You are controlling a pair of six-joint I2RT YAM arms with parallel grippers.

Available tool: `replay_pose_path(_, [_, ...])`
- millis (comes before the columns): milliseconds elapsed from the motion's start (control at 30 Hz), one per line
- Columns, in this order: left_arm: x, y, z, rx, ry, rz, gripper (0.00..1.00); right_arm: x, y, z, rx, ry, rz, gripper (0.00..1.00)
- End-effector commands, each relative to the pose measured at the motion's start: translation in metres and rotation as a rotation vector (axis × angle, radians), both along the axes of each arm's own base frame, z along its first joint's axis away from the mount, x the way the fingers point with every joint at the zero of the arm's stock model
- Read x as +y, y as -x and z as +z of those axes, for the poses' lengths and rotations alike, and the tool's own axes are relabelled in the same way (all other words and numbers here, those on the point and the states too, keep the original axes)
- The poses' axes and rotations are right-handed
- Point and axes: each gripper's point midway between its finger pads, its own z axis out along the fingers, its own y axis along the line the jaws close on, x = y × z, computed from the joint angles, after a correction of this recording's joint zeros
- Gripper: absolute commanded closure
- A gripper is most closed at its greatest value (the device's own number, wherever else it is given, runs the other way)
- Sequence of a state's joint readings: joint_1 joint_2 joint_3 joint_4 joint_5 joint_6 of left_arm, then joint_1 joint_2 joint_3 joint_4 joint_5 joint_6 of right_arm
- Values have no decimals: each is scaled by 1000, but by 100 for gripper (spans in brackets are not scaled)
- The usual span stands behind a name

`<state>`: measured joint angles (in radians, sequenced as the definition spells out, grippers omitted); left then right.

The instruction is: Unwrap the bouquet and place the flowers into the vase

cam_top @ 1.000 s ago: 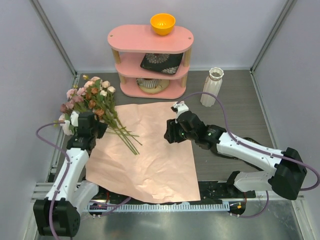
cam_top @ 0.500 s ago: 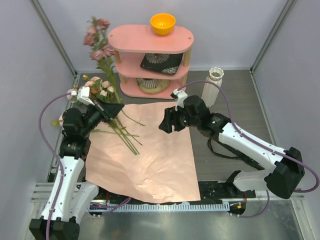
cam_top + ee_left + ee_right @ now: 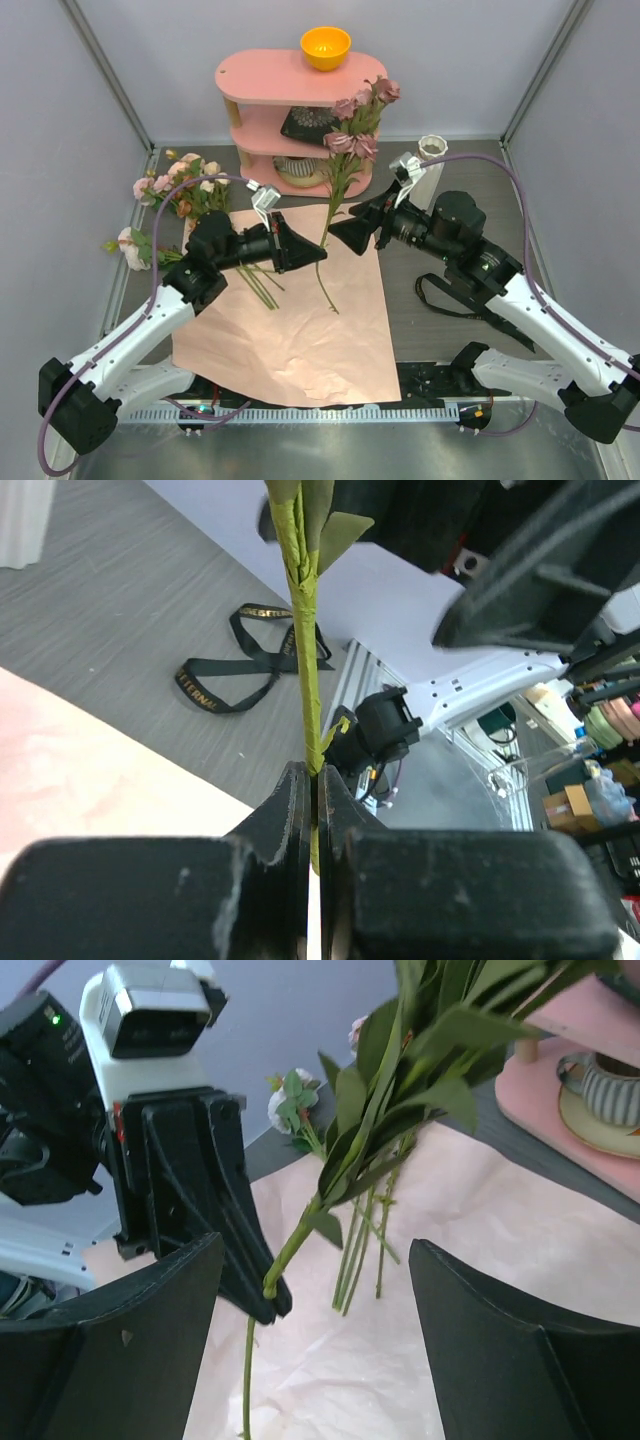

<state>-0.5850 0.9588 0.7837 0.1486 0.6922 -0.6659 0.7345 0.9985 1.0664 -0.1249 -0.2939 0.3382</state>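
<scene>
My left gripper (image 3: 320, 257) is shut on the green stem (image 3: 306, 640) of a mauve rose spray (image 3: 356, 112) and holds it upright over the flat salmon-pink wrapping paper (image 3: 300, 320). My right gripper (image 3: 343, 229) faces it from the right, open, and the stem (image 3: 292, 1243) rises just ahead of its wide-spread fingers (image 3: 140, 1350) without touching them. The rest of the flowers (image 3: 182, 192) lie loose at the paper's far-left corner, so the bouquet is unwrapped. The white ribbed vase (image 3: 428, 172) stands at the back right, partly behind the right arm.
A pink three-tier shelf (image 3: 300, 80) with an orange bowl (image 3: 326, 47) on top stands at the back centre, close behind the raised blooms. A black ribbon (image 3: 450, 297) lies on the grey table right of the paper. Several bare stems (image 3: 358, 1250) rest on the paper.
The left arm lifted one rose spray off the pile and swung it right, over the paper's middle. The right gripper rose, turned toward it and opened wider.
</scene>
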Motion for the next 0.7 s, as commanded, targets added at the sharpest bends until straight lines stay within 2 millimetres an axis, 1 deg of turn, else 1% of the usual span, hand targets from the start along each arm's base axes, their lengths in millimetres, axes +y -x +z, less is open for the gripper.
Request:
replay_pose_path(0, [-14, 13, 28, -133, 61, -59, 100, -13, -3, 35, -92, -103, -57, 19])
replay_pose_path(67, [-18, 18, 26, -136, 54, -85, 100, -11, -1, 38, -92, -117, -45, 21])
replay_pose_path(100, [-20, 22, 27, -144, 56, -99, 100, -12, -7, 36, -81, -114, -71, 22])
replay_pose_path(167, [-20, 25, 26, -156, 48, -100, 100, -18, -19, 31, -49, -103, -147, 24])
replay_pose_path(200, [-20, 26, 25, -157, 45, -105, 100, -20, -22, 29, -35, -104, -162, 25])
replay_pose_path(267, [-19, 28, 23, -155, 27, -107, 100, -20, -24, 28, -21, -114, -168, 31])
replay_pose_path(300, [-19, 28, 21, -163, 18, -108, 100, -20, -22, 31, -17, -131, -160, 37])
replay_pose_path(333, [-18, 28, 19, -156, 4, -111, 100, -21, -20, 37, -33, -150, -157, 39])
replay_pose_path(400, [-17, 29, 16, -166, -14, -113, 100, -24, -18, 39, -36, -159, -164, 42])
replay_pose_path(433, [-16, 29, 13, -160, -25, -111, 100, -25, -17, 50, -67, -192, -161, 43])
replay_pose_path(467, [-15, 28, 11, -161, -32, -103, 100, -28, -12, 55, -85, -211, -155, 43])
replay_pose_path(500, [-14, 28, 10, -168, -38, -99, 100, -27, -9, 57, -93, -225, -141, 46])
replay_pose_path(533, [-13, 28, 9, -166, -44, -96, 100, -28, -7, 64, -106, -250, -134, 54])
replay_pose_path(567, [-13, 29, 9, -169, -44, -99, 100, -27, -7, 64, -102, -256, -130, 66])
replay_pose_path(600, [-12, 32, 11, -173, -40, -105, 100, -24, -8, 62, -88, -263, -126, 83])
replay_pose_path(633, [-11, 33, 12, -175, -37, -106, 100, -19, -5, 65, -77, -283, -98, 87])
replay_pose_path(667, [-11, 33, 12, -173, -39, -106, 100, -16, -8, 65, -72, -280, -90, 90])
